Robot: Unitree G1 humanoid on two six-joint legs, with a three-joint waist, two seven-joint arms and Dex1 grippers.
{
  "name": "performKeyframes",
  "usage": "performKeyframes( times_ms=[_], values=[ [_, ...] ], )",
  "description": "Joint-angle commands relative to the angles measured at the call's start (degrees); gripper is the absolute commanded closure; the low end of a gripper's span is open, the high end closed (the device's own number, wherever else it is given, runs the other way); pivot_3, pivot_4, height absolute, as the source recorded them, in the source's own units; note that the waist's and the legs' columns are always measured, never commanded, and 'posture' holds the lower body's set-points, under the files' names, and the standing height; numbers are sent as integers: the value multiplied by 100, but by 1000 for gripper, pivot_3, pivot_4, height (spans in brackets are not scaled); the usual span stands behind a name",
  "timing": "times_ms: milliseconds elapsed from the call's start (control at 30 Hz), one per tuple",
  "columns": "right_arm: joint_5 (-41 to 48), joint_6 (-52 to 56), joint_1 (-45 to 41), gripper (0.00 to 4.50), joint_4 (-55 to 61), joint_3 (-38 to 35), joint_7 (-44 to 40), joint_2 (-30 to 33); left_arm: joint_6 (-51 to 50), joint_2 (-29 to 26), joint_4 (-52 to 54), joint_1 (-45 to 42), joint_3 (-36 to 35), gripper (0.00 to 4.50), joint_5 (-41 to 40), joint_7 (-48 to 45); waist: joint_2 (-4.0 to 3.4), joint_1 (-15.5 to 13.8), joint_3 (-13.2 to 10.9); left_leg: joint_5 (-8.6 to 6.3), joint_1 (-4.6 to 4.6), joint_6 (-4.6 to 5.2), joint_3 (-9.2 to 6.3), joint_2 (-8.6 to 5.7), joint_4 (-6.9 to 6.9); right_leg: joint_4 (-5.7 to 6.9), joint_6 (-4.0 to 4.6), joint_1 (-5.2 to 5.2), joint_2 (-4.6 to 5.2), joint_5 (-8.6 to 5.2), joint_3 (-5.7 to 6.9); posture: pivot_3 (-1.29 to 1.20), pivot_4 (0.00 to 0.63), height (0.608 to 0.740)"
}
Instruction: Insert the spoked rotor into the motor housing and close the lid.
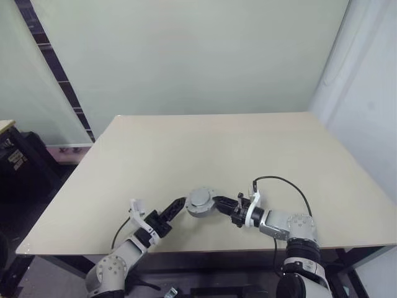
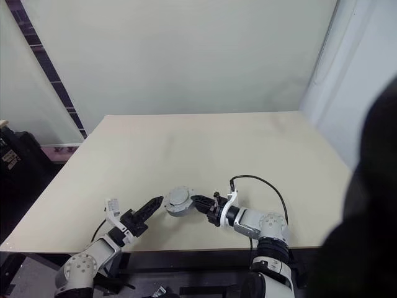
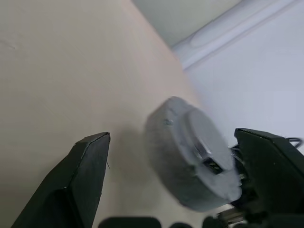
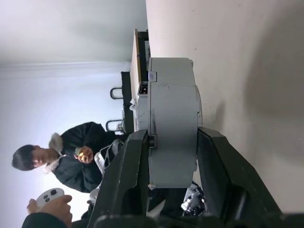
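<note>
so the motor housing point(image 1: 201, 202) sits low in the middle of the left eye frame, near the front edge of the table point(image 1: 205, 149), and the right gripper point(image 1: 224, 203) has it pinched across its thickness, one finger on each flat face, as the right wrist view shows pretty clearly. The left gripper point(image 1: 180, 205) is just to the left of it with its fingers spread wide and nothing between them. The housing looks like a solid grey metal puck, so I'd guess it's stiff and fairly heavy for its size, and smooth enough to slide out of a two-finger pinch if it gets tilted. Safest hold is probably across the flat faces like now, or around the rim. Can't tell whether the rotor or lid is already in there
</note>
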State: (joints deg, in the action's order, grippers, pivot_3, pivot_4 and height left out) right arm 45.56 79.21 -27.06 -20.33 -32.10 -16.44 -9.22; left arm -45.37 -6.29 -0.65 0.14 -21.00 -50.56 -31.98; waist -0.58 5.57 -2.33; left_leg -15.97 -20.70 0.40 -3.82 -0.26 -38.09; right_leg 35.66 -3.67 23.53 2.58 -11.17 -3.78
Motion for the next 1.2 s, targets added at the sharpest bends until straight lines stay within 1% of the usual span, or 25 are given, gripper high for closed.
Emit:
performKeyframes(
  times_ms=[33,267,467,567,633,667,700,733,833,900,1100,1167,1200],
  values=[
    [456,73,-319,3283,378,50,-30,-177,-11,221,177,-117,-53,0,-358,164,1,0,-1,0,0,0,0,0,1,0,0,0,0,0,0,0,0,740],
    [592,129,-331,3283,491,148,89,-248,-136,484,-20,-267,59,0,-573,353,2,2,-1,0,-1,0,1,-1,1,0,11,1,-1,-7,0,0,0,740],
    [695,134,-268,3283,577,245,174,-278,15,735,-276,-451,-19,0,-655,442,4,0,-3,0,-3,0,0,-2,1,-3,12,1,-1,-7,0,0,0,740],
    [723,136,-236,3283,608,269,198,-275,-19,777,-313,-490,-49,566,-707,486,5,1,-4,0,-4,0,0,-3,2,-3,12,2,-1,-7,0,0,0,740],
    [743,129,-221,3284,615,282,216,-267,-116,746,-327,-496,-24,1195,-755,492,5,4,-4,0,-4,0,0,-2,4,-3,12,4,-1,-8,-1,0,0,740],
    [755,123,-216,3284,616,290,228,-261,-161,725,-330,-496,-7,1634,-773,491,6,4,-4,0,-4,0,0,-2,5,-3,12,5,-1,-8,0,0,0,740],
    [763,118,-214,3285,614,294,238,-255,-180,712,-333,-495,8,1940,-789,500,6,3,-5,0,-4,0,0,-2,6,-3,12,5,-1,-8,0,0,0,740],
    [774,110,-213,3285,610,298,247,-250,-193,699,-336,-495,17,2128,-806,512,6,3,-5,0,-4,0,0,-2,7,-3,12,6,-1,-8,0,0,0,740],
    [781,36,-199,3285,628,365,211,-224,-241,669,-347,-502,33,2185,-897,523,6,3,-5,0,-4,0,0,-2,7,-3,13,6,-1,-8,0,0,0,740],
    [717,-108,-147,3285,724,539,68,-172,-234,660,-341,-503,49,2185,-924,524,6,4,-5,0,-4,0,1,-2,7,-3,12,6,-1,-8,-1,0,0,740],
    [502,-916,77,3285,1073,985,-100,-156,-107,694,-335,-505,64,2222,-946,520,10,3,-8,0,-5,0,1,-2,9,-4,12,8,-1,-8,-1,0,0,740],
    [472,-1069,121,2510,1121,1128,-196,-87,-34,723,-337,-508,64,2236,-946,544,12,-3,-9,0,-6,0,1,-2,8,-4,12,8,-1,-8,-1,0,0,740],
    [495,-1084,146,2240,1148,1192,-262,-55,-7,733,-341,-509,67,2275,-947,554,13,-3,-10,0,-6,0,0,-3,8,-5,12,7,0,-8,0,0,0,740]
  ],
)
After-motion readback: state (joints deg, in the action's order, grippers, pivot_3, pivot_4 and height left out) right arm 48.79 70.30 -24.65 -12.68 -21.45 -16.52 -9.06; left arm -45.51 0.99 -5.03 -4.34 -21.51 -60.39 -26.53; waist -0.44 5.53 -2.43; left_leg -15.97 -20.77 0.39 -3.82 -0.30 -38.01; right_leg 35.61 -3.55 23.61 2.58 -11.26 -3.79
